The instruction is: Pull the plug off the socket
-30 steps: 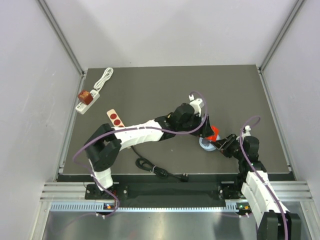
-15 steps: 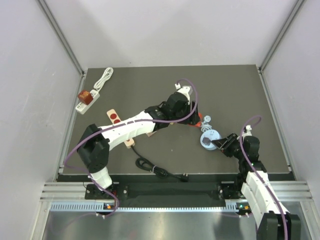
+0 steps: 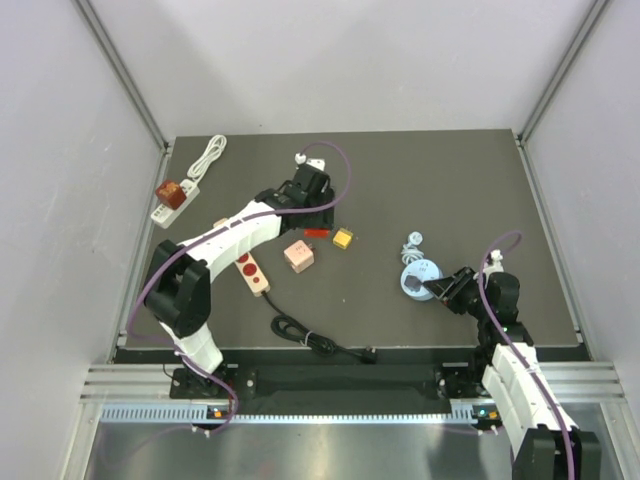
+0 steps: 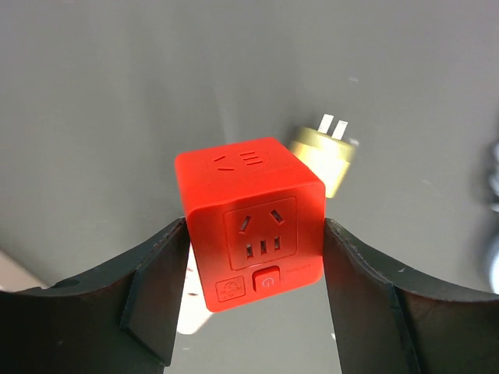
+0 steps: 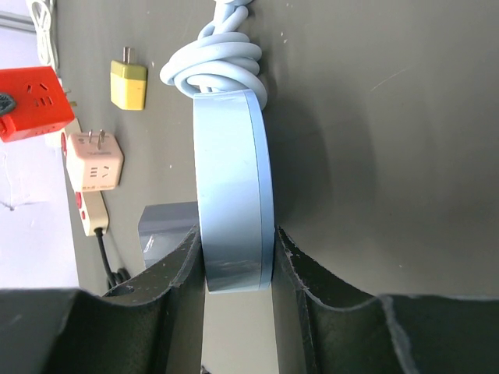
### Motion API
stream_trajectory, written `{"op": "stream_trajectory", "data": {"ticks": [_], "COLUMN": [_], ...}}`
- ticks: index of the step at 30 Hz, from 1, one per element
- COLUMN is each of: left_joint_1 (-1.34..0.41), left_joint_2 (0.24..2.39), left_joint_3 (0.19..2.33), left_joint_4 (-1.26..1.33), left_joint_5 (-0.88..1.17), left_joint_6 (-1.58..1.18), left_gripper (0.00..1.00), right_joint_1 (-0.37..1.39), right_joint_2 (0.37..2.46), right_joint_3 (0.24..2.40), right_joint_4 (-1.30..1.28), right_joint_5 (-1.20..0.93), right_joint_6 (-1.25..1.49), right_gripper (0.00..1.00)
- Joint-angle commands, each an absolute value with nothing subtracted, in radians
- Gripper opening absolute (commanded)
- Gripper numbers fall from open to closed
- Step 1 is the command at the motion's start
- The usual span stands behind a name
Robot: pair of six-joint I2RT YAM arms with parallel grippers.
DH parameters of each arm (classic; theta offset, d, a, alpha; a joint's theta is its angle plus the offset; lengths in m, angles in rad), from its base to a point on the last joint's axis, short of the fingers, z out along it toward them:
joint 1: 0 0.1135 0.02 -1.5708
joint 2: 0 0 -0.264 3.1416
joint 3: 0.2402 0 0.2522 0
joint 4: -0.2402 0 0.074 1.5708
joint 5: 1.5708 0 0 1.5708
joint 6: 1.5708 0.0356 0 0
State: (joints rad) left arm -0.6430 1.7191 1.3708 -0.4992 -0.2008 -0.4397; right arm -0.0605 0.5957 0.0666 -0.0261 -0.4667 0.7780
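Left pincer (image 4: pixel 256 238) pinches a red cube socket adapter (image 4: pixel 249 214) over the dark surface (image 3: pixel 450 180). At its 4 o'clock, well apart, the right pincer (image 5: pixel 234 261) is clamped on a pale blue round socket hub (image 5: pixel 232 179).

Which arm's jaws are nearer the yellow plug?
Left. The left jaws, gripping the red socket cube, sit just left of the yellow plug; the right jaws, on the blue round socket, are farther right.
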Motion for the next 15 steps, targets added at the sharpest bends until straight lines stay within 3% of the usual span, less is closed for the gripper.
{"op": "stream_trajectory", "data": {"ticks": [1, 4, 7, 8, 11, 15], "left_joint_1": [-0.617, -0.588, -0.571, -0.568, -0.568, -0.568], "left_joint_2": [1.700, 1.724, 1.750, 1.767, 1.758, 1.717], "left_joint_3": [1.408, 1.425, 1.456, 1.480, 1.491, 1.493], "left_joint_4": [-0.512, -0.494, -0.499, -0.511, -0.528, -0.534], "left_joint_5": [-0.210, -0.189, -0.172, -0.178, -0.199, -0.215], "left_joint_6": [-0.393, -0.385, -0.387, -0.384, -0.385, -0.382], "left_gripper": [0.24, 0.29, 0.44, 0.70, 0.77, 0.97], "right_joint_1": [-0.071, -0.071, -0.069, -0.071, -0.071, -0.071], "right_joint_2": [0.595, 0.585, 0.566, 0.561, 0.566, 0.583], "right_joint_3": [0.048, 0.060, 0.075, 0.078, 0.077, 0.069], "right_joint_4": [-0.092, -0.110, -0.135, -0.138, -0.135, -0.118], "right_joint_5": [-0.456, -0.460, -0.460, -0.462, -0.468, -0.483], "right_joint_6": [0.729, 0.733, 0.729, 0.727, 0.729, 0.721], "right_gripper": [0.00, 0.00, 0.00, 0.00, 0.00, 0.00]}}
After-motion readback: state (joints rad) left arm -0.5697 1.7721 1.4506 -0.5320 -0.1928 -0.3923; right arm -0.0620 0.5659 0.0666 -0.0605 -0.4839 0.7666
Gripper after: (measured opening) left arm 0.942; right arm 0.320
